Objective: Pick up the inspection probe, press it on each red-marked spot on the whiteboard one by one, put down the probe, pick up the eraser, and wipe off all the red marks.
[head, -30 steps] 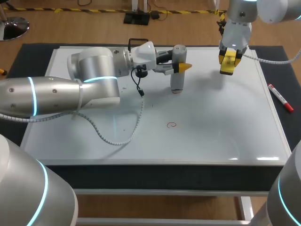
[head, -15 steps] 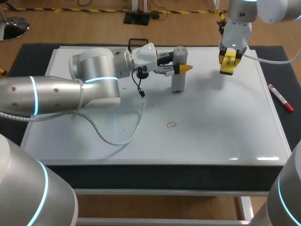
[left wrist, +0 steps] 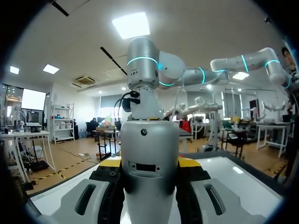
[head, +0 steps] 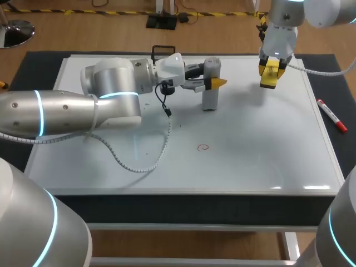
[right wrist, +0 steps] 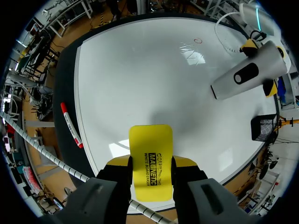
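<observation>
A grey cylindrical probe (head: 210, 97) stands upright over the back middle of the whiteboard (head: 256, 161), its lower end at or just above the surface. My left gripper (head: 212, 82) is shut on it from the side; in the left wrist view the probe (left wrist: 149, 154) fills the gap between the fingers of that gripper (left wrist: 149, 170). My right gripper (head: 269, 77) hangs over the back right of the board, shut on the yellow eraser (head: 270, 71); its own view shows the eraser (right wrist: 150, 156) between its fingers. One small red mark (head: 203, 147) lies in front of the probe.
A red marker pen (head: 332, 115) lies on the black mat beside the board's right edge. The left arm's cable (head: 150, 158) loops over the board's left middle. The board's front and right parts are bare.
The probe in my left gripper has sunk very slightly. The right arm and the eraser have kept still.
</observation>
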